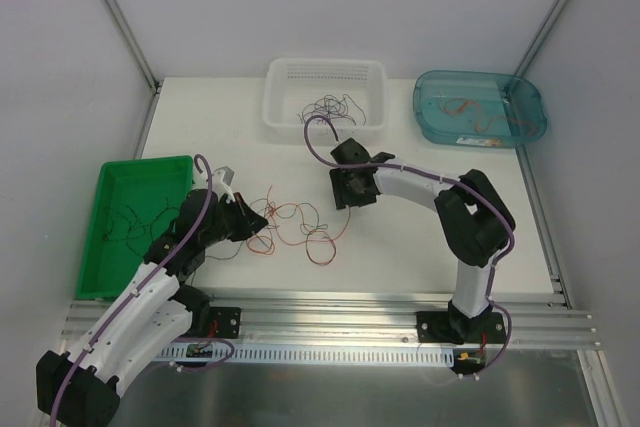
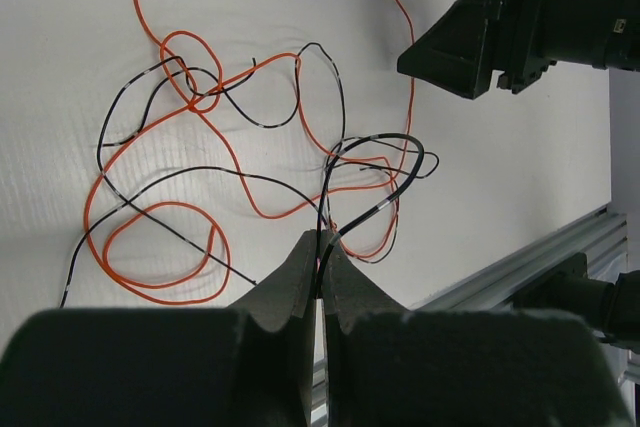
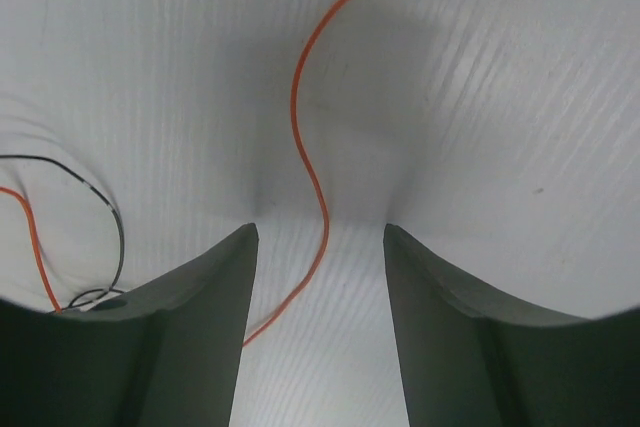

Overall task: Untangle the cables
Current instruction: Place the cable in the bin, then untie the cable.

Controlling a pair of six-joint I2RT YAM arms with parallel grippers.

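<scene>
White surface point(image 1: 420, 247) boxed in by pale walls. The cables point(image 1: 298, 227) are sprawled in a loose orange, red and black tangle just left of centre in the top view, between the two arms. The left hand point(image 2: 320, 272) is pressed together, pinching a black wire point(image 2: 421, 159) right at its tip, lower middle of its wrist view. The right hand point(image 3: 320, 247) is spread and sitting low, with one orange strand point(image 3: 300, 117) running up between its fingers point(image 3: 200, 327). As far as I can see it isn't gripped.

My read is that this is the pull-apart step. To do it well, I'd close the right hand on that orange strand only, after checking that the black wire at the lower left of its view isn't riding along. Then draw the two hands apart slow and low, so the loops slide free instead of cinching the knot point(image 2: 195, 82) in the upper left of the left wrist view.

Room-wise, the bare surface right of the tangle looks like the best direction to drag. The green tray point(image 1: 100, 269) sits close on the left, the white basket point(image 1: 280, 112) is at top centre and the blue tub point(image 1: 424, 107) at upper right. The metal rail point(image 1: 350, 312) along the bottom edge is near the left hand, so wires could snag there.
</scene>
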